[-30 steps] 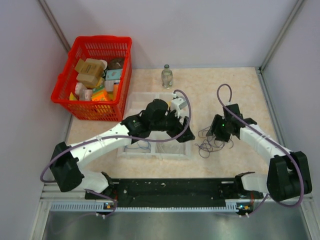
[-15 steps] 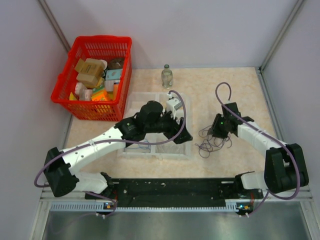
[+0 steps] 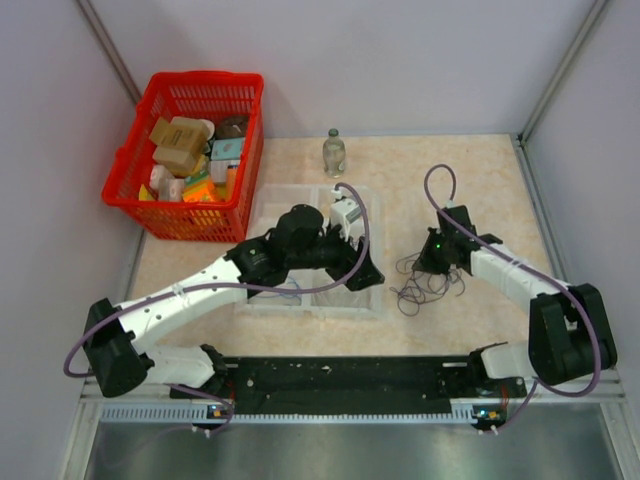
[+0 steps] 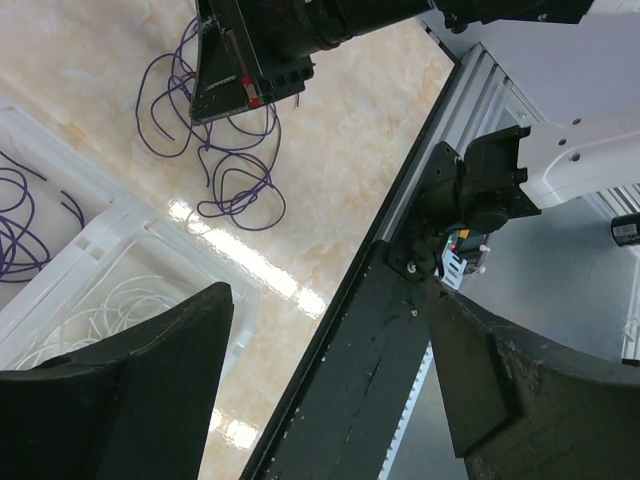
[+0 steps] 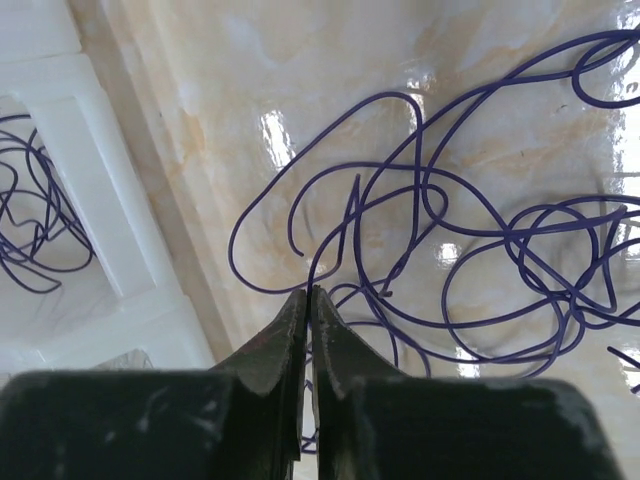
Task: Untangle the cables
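Strands of the cables (image 3: 425,283) are lying in a loose, dark purple tangle on the table (image 3: 480,170), just beside the right edge of the clear tray (image 3: 300,305) and in front of the right arm. We are seeing the loops crossing over one another in several places, spreading flat on the glossy, marbled surface.

We are bringing the right gripper (image 5: 309,293) down at the far-left side of the bunch. Its fingers are pinching almost fully together, and one thin purple strand is running straight into the narrow slit between their tips — so it is grasping the cables by that single strand.

We are holding the left gripper (image 4: 330,300) above the right-hand end of the tray. Its fingers are standing wide apart with nothing between them — released and gripping nothing. From its wrist camera the tangle is showing further off, under the right arm.

Inside the tray, loose purple strands (image 5: 40,220) are lying in one compartment and white strands (image 4: 90,330) in another. A red basket (image 3: 140,215) of small packages is sitting at the far left, and a small bottle (image 3: 333,153) is standing upright behind the tray.
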You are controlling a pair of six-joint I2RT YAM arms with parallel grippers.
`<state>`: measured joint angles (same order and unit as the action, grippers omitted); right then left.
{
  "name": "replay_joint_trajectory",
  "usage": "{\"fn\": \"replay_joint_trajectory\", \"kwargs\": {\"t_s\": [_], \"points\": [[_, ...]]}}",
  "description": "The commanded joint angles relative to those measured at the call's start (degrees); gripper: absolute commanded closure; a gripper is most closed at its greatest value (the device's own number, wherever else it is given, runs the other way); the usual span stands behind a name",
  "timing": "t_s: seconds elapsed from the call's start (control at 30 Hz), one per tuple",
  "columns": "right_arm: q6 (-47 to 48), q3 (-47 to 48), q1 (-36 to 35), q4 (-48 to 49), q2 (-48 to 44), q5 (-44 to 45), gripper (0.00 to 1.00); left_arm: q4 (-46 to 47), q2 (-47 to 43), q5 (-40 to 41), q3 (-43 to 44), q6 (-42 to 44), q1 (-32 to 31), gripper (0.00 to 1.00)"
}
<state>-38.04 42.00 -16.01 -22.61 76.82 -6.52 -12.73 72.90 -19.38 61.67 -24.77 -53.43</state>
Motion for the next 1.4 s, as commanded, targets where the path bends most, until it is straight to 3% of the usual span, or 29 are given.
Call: {"fn": "replay_joint_trajectory", "kwargs": {"t_s": [0.0,0.17,0.3,0.4,0.57,0.7,0.9,1.07,1.2,1.37], "points": [[0.51,2.03,-0.51,1.17,-0.25,1.86,1.0,1.31,-1.54,1.01,-0.06,-0.54,-0.97,0.18],[1.39,6.41,-0.43,-6.99,-9.81,5.82,1.0,1.13,-1.1,1.53,0.64,-0.45,-1.15,0.18],[1.57,15.8,-0.43,-15.87,-21.68,6.35,1.0,-0.1,0.04,3.11,2.75,-1.41,-1.24,0.19],[1.22,25.29,-0.34,-20.62,-25.66,7.4,1.0,-0.1,0.92,2.77,5.47,-1.42,-1.24,0.18],[0.87,41.12,-0.34,-26.16,-25.66,6.88,1.0,3.32,0.14,3.56,8.02,-1.59,-1.15,0.23],[0.69,52.37,-0.25,-26.96,-24.7,4.5,1.0,7.54,0.04,1.36,10.92,-0.72,-1.06,0.17],[0.07,68.63,-0.34,-27.22,-22.15,4.86,1.0,8.86,3.56,-0.05,19.18,0.34,-0.62,0.25],[1.57,72.87,-0.25,-26.78,-20.74,7.14,1.0,12.11,5.05,-1.62,21.12,-0.8,-0.62,0.2],[0.08,75.94,-0.34,-26.78,-20.39,6.79,1.0,12.2,9.7,-9.07,23.23,3.84,-0.62,0.38],[-2.3,77.97,-0.34,-27.05,-20.57,7.05,1.0,12.2,16.2,-17.62,24.2,11.58,-1.32,0.28]]}}
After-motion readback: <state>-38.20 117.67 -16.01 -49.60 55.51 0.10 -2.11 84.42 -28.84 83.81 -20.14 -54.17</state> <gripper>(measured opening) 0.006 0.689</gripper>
